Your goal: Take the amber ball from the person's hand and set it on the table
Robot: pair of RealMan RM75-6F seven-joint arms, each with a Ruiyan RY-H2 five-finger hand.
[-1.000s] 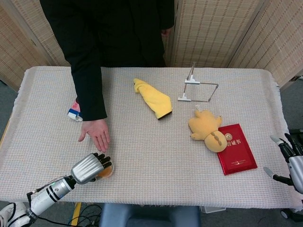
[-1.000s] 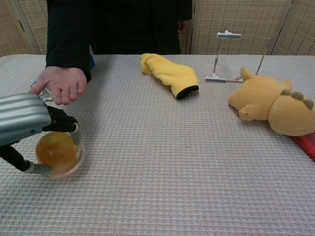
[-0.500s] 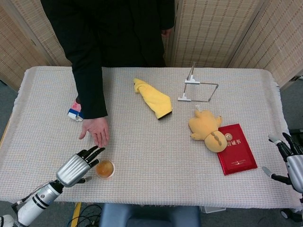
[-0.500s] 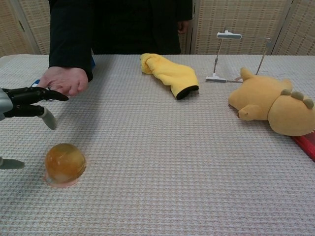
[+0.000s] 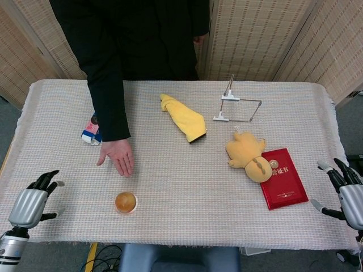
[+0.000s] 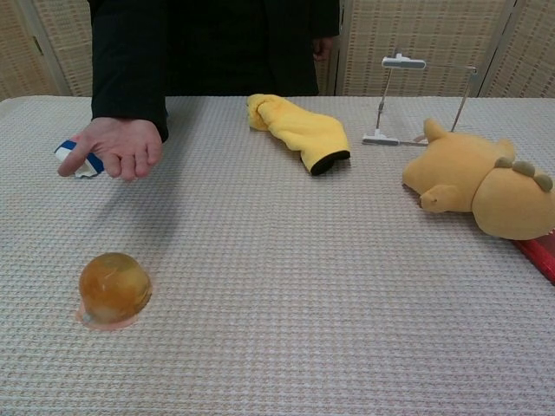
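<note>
The amber ball (image 5: 125, 201) rests alone on the table near the front left, also seen in the chest view as the amber ball (image 6: 114, 289). The person's hand (image 5: 116, 156) hovers empty, palm up, just behind it, and shows in the chest view as the person's hand (image 6: 115, 148). My left hand (image 5: 33, 202) is open at the table's front-left edge, well left of the ball, and is out of the chest view. My right hand (image 5: 347, 191) is open beyond the table's right edge.
A yellow cloth (image 5: 183, 118) lies at centre back, with a wire stand (image 5: 237, 106) to its right. A yellow plush toy (image 5: 249, 154) and a red booklet (image 5: 283, 177) lie at the right. A small blue-and-white packet (image 5: 89, 134) sits by the person's sleeve.
My left hand let go of the ball and drew back left to the table edge. The ball stays on the table. The person's hand hardly moved.
</note>
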